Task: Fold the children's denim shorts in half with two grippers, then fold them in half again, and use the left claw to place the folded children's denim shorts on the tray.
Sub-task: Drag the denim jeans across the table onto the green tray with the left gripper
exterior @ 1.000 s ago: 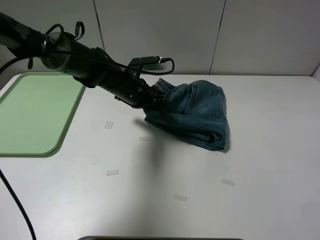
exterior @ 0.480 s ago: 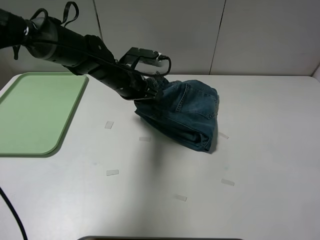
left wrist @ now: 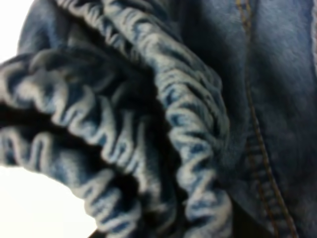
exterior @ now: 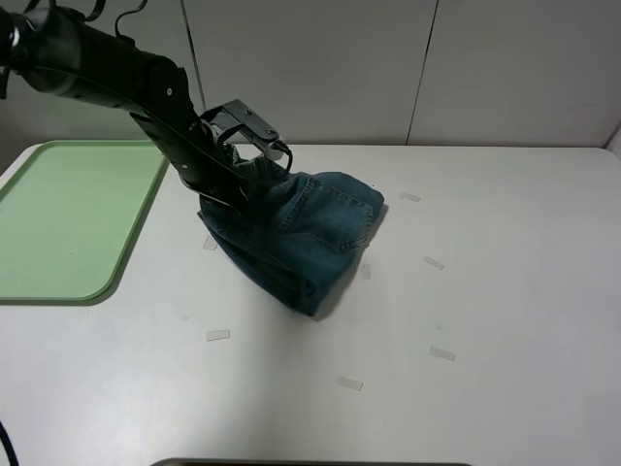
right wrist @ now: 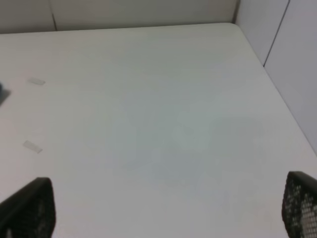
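Note:
The folded denim shorts (exterior: 296,233) hang as a blue bundle from my left gripper (exterior: 241,175), which is shut on their gathered waistband; the lower end touches or nearly touches the white table. In the left wrist view the ruched elastic waistband (left wrist: 148,124) fills the frame and hides the fingers. The light green tray (exterior: 68,218) lies at the table's far left, to the left of the gripper. My right gripper (right wrist: 163,218) is open and empty above bare table at the right side; it does not show in the exterior view.
Several small tape strips lie on the white table, such as one (exterior: 218,335) in front of the shorts and one (exterior: 442,354) to the right. Grey wall panels stand behind the table. The table's right edge (right wrist: 267,74) runs near the right gripper.
My left gripper has carried the shorts to the left, toward the tray, and turned them so that they hang more steeply. The arm has swung to the left.

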Tool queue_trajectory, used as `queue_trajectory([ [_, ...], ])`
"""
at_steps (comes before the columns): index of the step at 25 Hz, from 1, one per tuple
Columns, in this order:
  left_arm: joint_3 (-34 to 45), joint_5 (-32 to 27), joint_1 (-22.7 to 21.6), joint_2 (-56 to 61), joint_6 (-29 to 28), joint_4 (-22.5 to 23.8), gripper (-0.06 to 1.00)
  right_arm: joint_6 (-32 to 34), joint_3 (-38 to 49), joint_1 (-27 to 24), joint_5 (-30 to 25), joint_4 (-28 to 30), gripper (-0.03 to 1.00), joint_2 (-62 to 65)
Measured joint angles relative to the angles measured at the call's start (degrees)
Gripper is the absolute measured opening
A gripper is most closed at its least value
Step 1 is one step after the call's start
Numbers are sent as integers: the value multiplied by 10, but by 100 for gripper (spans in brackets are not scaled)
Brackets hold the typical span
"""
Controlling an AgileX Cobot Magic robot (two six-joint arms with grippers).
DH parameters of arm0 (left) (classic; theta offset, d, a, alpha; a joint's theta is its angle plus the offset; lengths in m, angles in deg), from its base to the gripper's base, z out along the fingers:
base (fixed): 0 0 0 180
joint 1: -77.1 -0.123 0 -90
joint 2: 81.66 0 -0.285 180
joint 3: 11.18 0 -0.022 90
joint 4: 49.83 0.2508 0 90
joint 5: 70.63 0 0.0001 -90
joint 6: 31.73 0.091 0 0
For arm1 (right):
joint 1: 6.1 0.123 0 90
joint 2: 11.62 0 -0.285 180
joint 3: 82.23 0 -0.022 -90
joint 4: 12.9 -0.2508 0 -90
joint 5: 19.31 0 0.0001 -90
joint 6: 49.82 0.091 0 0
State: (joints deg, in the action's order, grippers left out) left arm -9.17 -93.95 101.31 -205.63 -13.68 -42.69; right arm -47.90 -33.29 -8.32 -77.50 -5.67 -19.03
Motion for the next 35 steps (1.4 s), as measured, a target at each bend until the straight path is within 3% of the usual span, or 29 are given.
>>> queue_trajectory([
  [6,-46,-82,-8,19,-131,154,20,0,0,0,0,0,69,0],
  [11,-69,-150,-8,30,-175,238,20,0,0,0,0,0,69,0],
  [21,-69,-187,-69,31,-273,311,20,0,0,0,0,0,69,0],
  [29,-69,-189,-129,31,-293,373,20,0,0,0,0,0,69,0],
  [35,-67,-225,-168,31,-313,403,20,0,0,0,0,0,69,0],
])
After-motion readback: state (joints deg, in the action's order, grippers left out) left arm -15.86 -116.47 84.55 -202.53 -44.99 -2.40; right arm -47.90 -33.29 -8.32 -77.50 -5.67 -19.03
